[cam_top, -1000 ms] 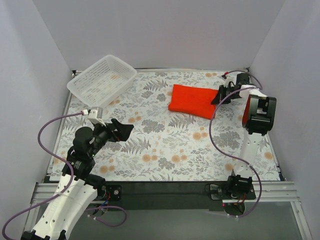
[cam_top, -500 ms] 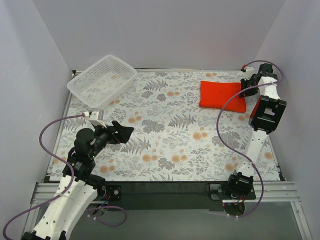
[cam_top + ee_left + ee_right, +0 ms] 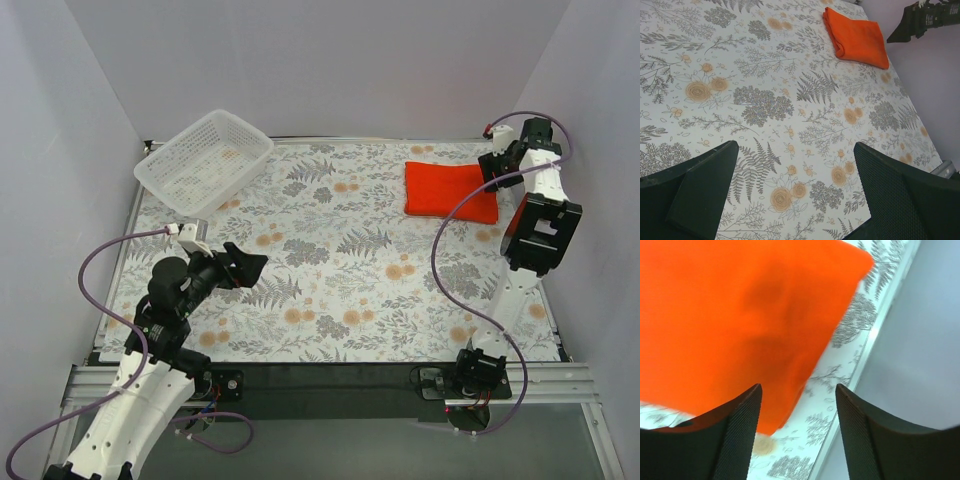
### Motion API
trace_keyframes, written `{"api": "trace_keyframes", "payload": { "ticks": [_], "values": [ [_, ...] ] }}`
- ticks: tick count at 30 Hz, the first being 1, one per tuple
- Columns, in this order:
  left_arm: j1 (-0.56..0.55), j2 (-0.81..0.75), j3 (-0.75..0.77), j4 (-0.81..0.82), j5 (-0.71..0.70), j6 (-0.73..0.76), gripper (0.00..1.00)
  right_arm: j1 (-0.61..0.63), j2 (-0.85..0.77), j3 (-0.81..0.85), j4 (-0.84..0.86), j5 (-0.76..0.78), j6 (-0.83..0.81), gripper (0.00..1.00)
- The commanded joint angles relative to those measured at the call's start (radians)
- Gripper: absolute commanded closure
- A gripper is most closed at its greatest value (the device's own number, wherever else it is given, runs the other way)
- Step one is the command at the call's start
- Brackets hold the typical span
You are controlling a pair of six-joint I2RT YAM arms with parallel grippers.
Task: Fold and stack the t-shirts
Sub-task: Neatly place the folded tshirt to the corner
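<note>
The t-shirt (image 3: 450,188) is a bright orange-red folded rectangle lying flat at the far right of the table; it also shows in the left wrist view (image 3: 856,39) and fills the right wrist view (image 3: 740,315). My right gripper (image 3: 497,168) hovers at the shirt's right edge, close to the right wall. Its jaws (image 3: 797,390) stand open, and the shirt's edge lies loose below them. My left gripper (image 3: 252,262) hangs over the near left of the table, far from the shirt, wide open (image 3: 795,145) with nothing between its fingers.
A white lattice basket (image 3: 205,160) sits tilted at the far left corner. The floral tablecloth (image 3: 340,270) covers the table. White walls close in on the left, back and right; the right wall is just beside my right gripper.
My right gripper dragged the folded shirt rightward toward the far right corner, then opened and let it go. The left arm has not moved.
</note>
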Motion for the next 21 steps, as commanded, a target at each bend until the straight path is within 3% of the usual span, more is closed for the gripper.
{"api": "trace_keyframes", "payload": {
  "ticks": [1, 3, 6, 10, 16, 21],
  "values": [
    [0.006, -0.025, -0.003, -0.021, 0.001, 0.011, 0.07, 0.049, -0.165, -0.079, 0.026, -0.131, -0.064, 0.41],
    [0.006, -0.039, -0.009, -0.019, 0.000, 0.011, 0.07, 0.066, -0.229, -0.171, 0.020, -0.210, -0.087, 0.42],
    [0.006, -0.054, -0.012, -0.019, 0.004, 0.014, 0.07, 0.109, -0.274, -0.256, 0.008, -0.368, -0.075, 0.50],
    [0.008, -0.066, -0.024, -0.012, 0.010, 0.019, 0.07, 0.175, -0.228, -0.265, -0.012, -0.570, 0.014, 0.67],
    [0.006, -0.069, -0.029, -0.007, 0.030, 0.028, 0.07, 0.207, -0.104, -0.199, -0.014, -0.575, 0.124, 0.78],
    [0.006, -0.065, -0.036, 0.013, 0.054, 0.032, 0.07, 0.207, -0.065, -0.207, -0.014, -0.567, 0.141, 0.78]
  ]
}}
